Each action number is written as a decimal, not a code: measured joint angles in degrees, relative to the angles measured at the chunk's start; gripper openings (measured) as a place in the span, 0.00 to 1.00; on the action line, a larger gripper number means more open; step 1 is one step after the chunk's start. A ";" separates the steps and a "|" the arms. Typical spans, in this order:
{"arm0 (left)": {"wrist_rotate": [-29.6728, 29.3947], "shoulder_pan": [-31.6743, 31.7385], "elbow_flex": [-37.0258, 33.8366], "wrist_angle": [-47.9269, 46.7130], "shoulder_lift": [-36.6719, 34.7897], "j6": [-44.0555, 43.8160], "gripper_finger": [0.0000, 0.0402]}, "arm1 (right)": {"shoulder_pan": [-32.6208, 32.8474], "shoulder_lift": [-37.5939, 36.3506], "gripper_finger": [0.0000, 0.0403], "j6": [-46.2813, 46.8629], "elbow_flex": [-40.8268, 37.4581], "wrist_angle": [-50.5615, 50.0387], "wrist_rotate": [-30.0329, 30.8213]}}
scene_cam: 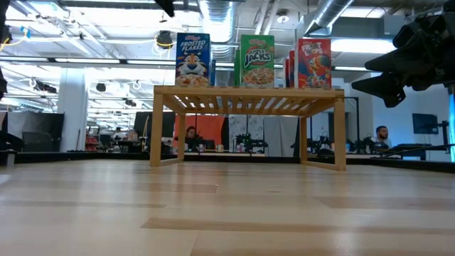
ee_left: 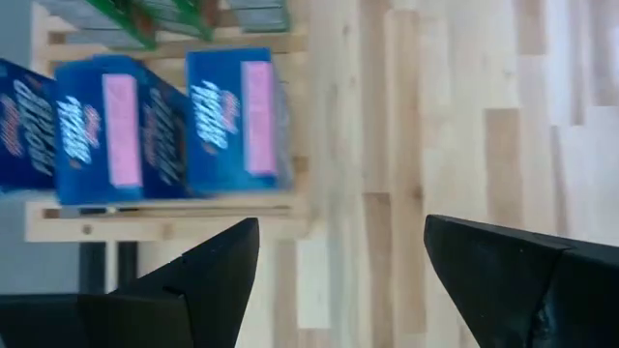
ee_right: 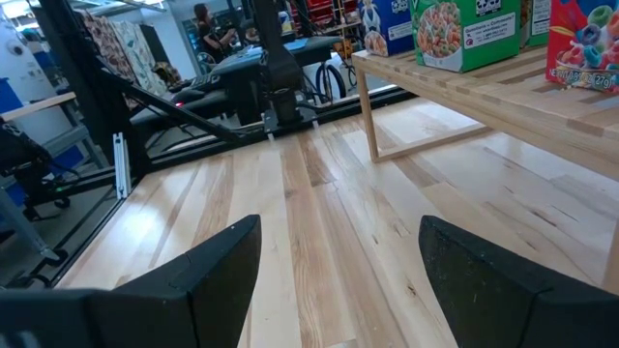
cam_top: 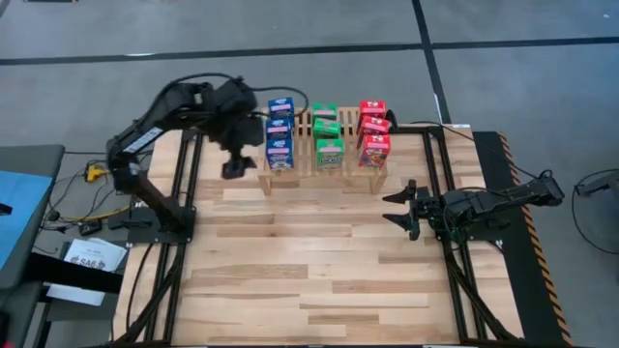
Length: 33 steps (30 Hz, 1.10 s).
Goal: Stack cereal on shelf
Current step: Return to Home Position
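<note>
Cardboard boxes [cam_top: 327, 127] (seemingly nine) atop slatted light-wood shelf [scene_cam: 249, 92]

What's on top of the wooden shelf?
On the shelf: three blue cereal boxes, three green, three red, each colour in a row. From table height, front boxes mostly cover those behind.

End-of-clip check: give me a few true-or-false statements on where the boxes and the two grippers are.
1. The blue boxes, green boxes and red boxes, nine in all, stand on the shelf. True.
2. The blue boxes are at the shelf's end nearest the right arm. False: they are at the left arm's end; the red boxes are at the right arm's.
3. The left gripper holds a blue box. False: it is open and empty, beside the shelf.
4. The right gripper is open over the table, apart from the shelf. True.
</note>
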 joint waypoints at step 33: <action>-1.99 -12.57 -101.39 73.25 -72.46 -17.70 0.71 | 0.00 -0.01 0.76 0.00 0.00 0.00 -0.01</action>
